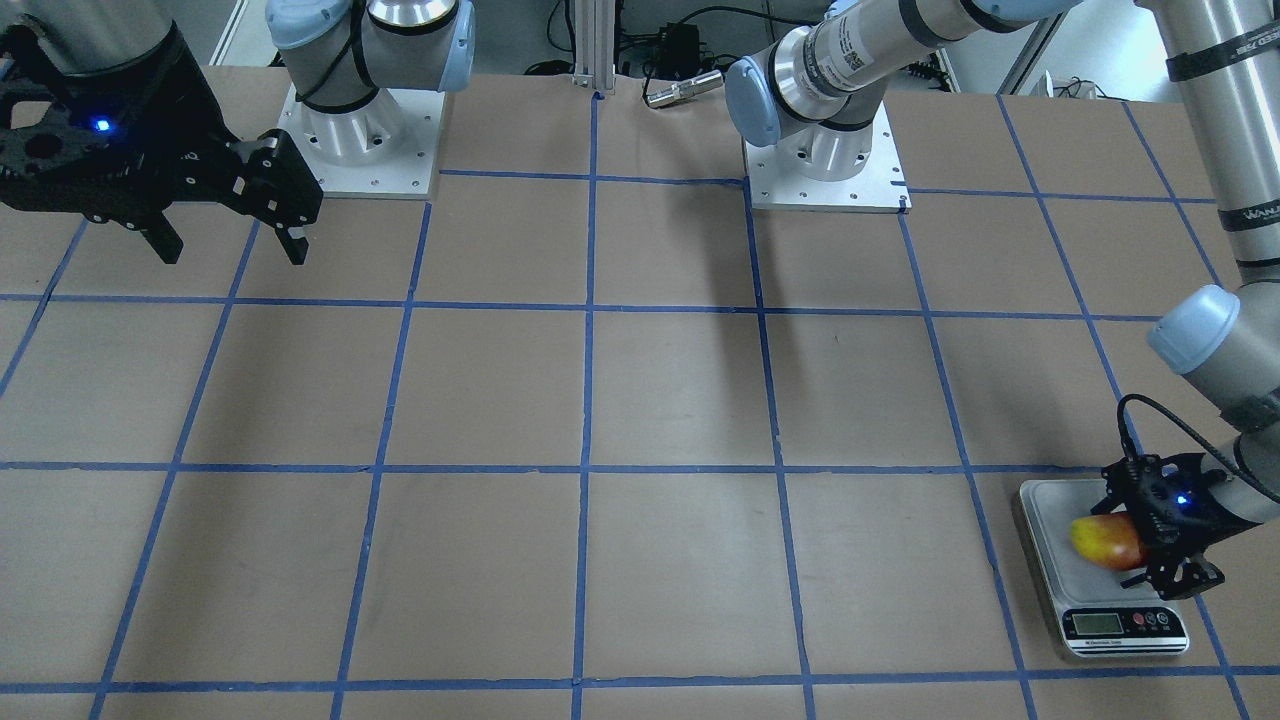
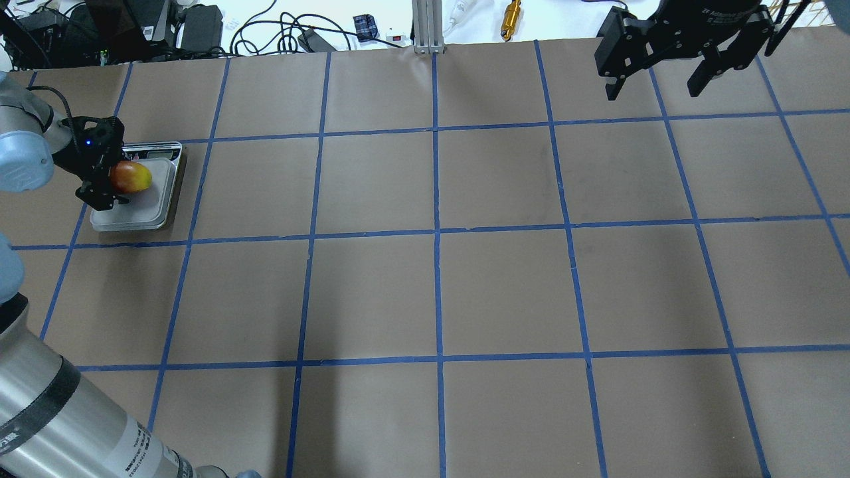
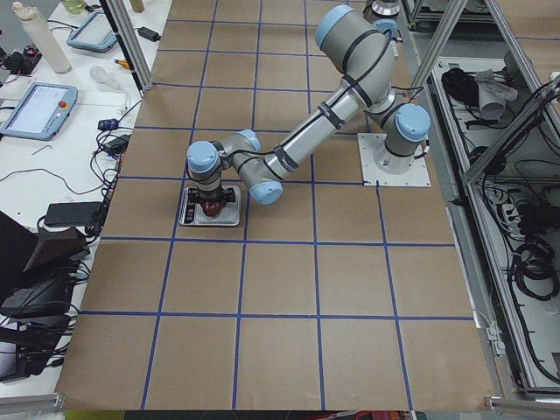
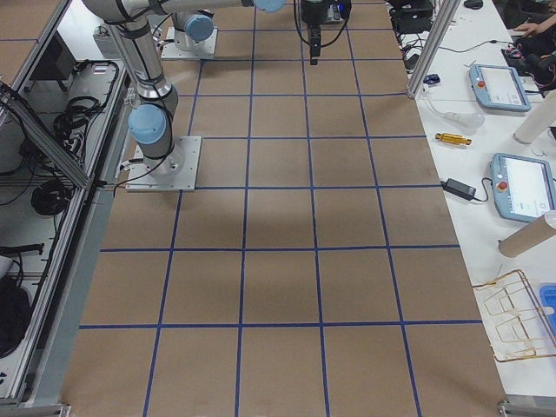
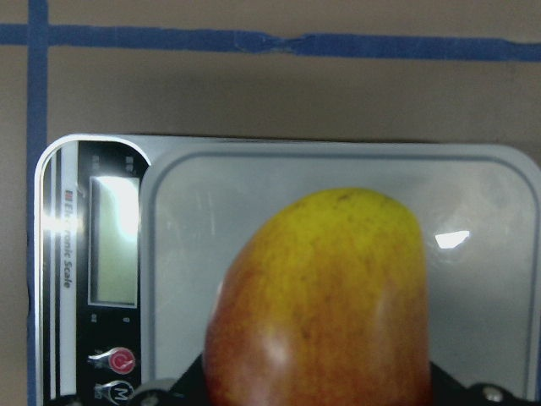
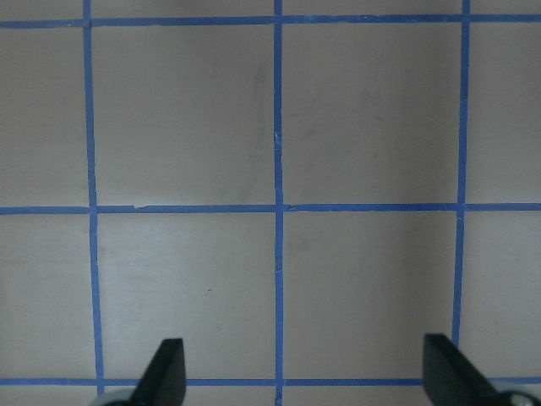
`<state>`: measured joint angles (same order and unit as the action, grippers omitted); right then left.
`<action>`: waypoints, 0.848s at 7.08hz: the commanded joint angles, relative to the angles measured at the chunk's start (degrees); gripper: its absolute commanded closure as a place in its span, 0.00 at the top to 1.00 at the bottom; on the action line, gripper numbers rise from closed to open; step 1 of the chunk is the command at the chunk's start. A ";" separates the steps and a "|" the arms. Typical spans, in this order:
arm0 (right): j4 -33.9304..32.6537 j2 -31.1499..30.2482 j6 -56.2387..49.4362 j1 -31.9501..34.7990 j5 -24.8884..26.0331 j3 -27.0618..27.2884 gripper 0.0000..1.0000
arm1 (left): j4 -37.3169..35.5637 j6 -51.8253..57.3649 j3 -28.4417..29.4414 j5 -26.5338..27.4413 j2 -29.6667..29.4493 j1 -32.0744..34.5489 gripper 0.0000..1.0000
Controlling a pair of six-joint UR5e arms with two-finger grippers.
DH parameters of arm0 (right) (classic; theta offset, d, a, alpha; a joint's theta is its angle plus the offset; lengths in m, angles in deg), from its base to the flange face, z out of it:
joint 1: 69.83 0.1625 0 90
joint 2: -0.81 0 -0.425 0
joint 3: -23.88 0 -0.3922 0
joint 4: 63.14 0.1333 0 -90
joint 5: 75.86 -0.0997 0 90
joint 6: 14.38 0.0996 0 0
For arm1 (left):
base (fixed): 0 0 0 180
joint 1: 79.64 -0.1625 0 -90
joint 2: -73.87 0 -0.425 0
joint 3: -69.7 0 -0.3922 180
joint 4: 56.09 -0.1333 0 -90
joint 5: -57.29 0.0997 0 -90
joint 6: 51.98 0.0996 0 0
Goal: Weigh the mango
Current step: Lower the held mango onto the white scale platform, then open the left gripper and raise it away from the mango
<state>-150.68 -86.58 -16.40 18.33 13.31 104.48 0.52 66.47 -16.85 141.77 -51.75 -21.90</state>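
Observation:
The mango (image 1: 1105, 540), yellow at one end and red-orange at the other, is over the platform of the silver kitchen scale (image 1: 1050, 510) near the table's left end. My left gripper (image 1: 1142, 540) is opening around the mango's red end. I cannot tell whether the fruit touches the platform. In the left wrist view the mango (image 5: 325, 304) fills the lower centre, with the scale (image 5: 194, 211) and its display (image 5: 114, 241) behind it. My right gripper (image 2: 652, 91) is open and empty, high over the far right of the table; its fingertips (image 6: 165, 372) frame bare paper.
Brown paper with a blue tape grid (image 2: 438, 232) covers the table. The two arm bases (image 1: 360, 140) (image 1: 825, 160) stand at the robot's side. Cables and a small brass part (image 2: 511, 12) lie beyond the far edge.

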 commanded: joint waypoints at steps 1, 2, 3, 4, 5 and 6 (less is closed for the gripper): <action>0.00 0.03 0.00 0.00 0.04 0.00 1.00 | 0.43 -0.32 0.24 0.59 2.03 0.17 1.00; 0.00 0.03 0.00 -0.09 0.04 0.00 1.00 | 1.39 -0.33 -0.20 0.68 4.04 0.09 1.00; 0.00 0.03 0.00 0.00 0.04 0.00 1.00 | 3.92 -0.85 -0.20 0.95 6.33 0.09 1.00; 0.00 0.03 0.00 0.00 -0.05 0.00 1.00 | 7.69 -1.11 0.06 1.21 9.48 -0.35 1.00; 0.00 -0.06 0.00 0.00 -0.05 0.00 1.00 | 13.55 -1.12 0.24 2.26 13.34 -0.35 1.00; 0.00 -0.06 0.00 0.00 -0.05 0.00 1.00 | 19.27 -1.29 0.59 2.62 17.90 -0.35 1.00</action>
<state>-150.68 -86.61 -16.40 18.33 13.27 104.48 13.27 65.36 -16.61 143.75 -38.88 -22.20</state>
